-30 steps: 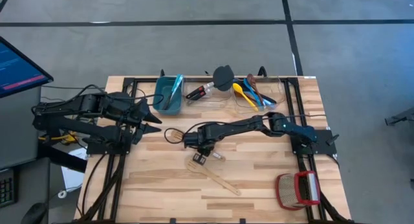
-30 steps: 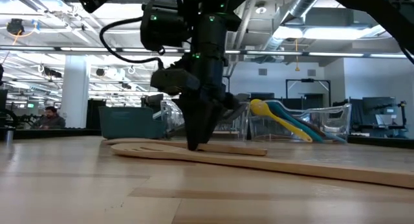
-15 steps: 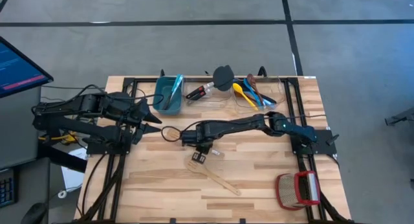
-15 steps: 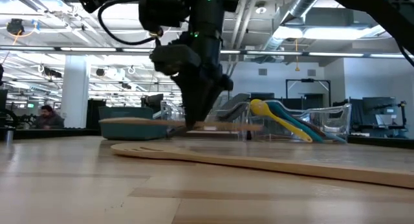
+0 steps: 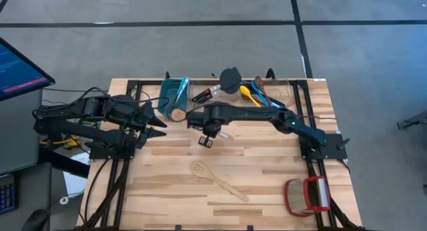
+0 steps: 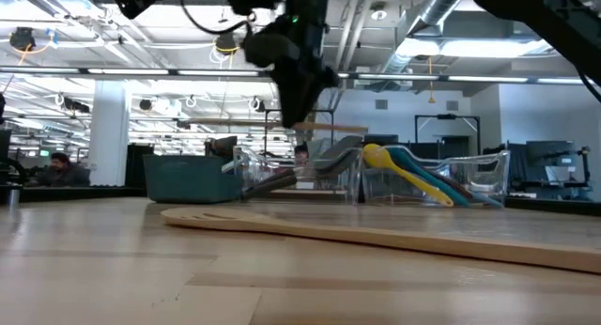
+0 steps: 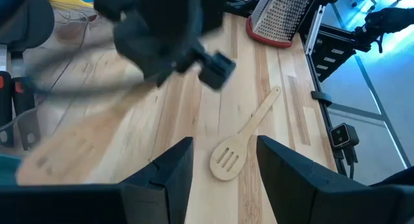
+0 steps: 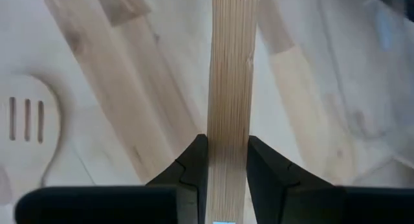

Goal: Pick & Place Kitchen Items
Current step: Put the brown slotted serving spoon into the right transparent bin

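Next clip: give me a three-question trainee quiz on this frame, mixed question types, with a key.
1. True or false: the right tool is shut on a wooden spoon.
2. Which utensil lies alone on the table?
A. yellow silicone spoon
B. slotted wooden spatula
C. black turner
3. Fill in: the carried spoon's bowl is next to the ____ bin.

Key: 1 true; 2 B; 3 teal. The left tool waits open at the table's left edge.

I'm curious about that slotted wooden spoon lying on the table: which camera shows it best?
The left wrist view: the slotted wooden spoon shows whole, slots clear. High view shows it small; low view edge-on; right wrist view only its head.
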You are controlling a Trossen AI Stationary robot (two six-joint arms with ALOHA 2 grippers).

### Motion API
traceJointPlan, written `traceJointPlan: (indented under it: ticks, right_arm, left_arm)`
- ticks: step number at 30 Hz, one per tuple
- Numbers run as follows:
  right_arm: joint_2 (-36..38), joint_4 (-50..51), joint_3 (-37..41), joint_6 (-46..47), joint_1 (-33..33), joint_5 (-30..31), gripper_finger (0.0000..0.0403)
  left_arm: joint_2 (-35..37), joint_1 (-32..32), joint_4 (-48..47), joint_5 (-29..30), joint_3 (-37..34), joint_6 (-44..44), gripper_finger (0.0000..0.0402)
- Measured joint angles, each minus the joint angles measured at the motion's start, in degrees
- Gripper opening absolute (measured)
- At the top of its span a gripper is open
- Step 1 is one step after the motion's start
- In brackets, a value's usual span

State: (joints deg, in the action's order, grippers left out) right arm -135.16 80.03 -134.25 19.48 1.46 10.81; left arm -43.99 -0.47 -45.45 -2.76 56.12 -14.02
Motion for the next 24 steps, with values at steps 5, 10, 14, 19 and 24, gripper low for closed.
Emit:
traceJointPlan:
  ticks: [5, 10, 14, 19, 24]
  right_arm:
    - [5.6, 3.3, 0.6, -0.1, 2.2, 2.7, 0.0069]
    - [12.0, 6.7, 0.6, 0.0, 4.9, 8.2, 0.0069]
    - [16.2, 9.2, 0.5, 0.0, 6.9, 13.4, 0.0069]
    - [18.8, 9.9, 0.5, 0.0, 8.5, 18.6, 0.0069]
    - [18.8, 9.9, 0.8, -2.1, 9.2, 22.4, 0.0069]
  left_arm:
    - [0.0, 0.0, 0.0, 0.0, 0.0, 0.0, 0.0159]
    - [0.0, 0.0, 0.0, 0.0, 0.0, 0.0, 0.0159]
    - [0.0, 0.0, 0.0, 0.0, 0.0, 0.0, 0.0159]
    - [0.0, 0.0, 0.1, 0.0, 0.0, 0.0, 0.0159]
    - [0.0, 0.0, 0.0, 0.0, 0.0, 0.0, 0.0159]
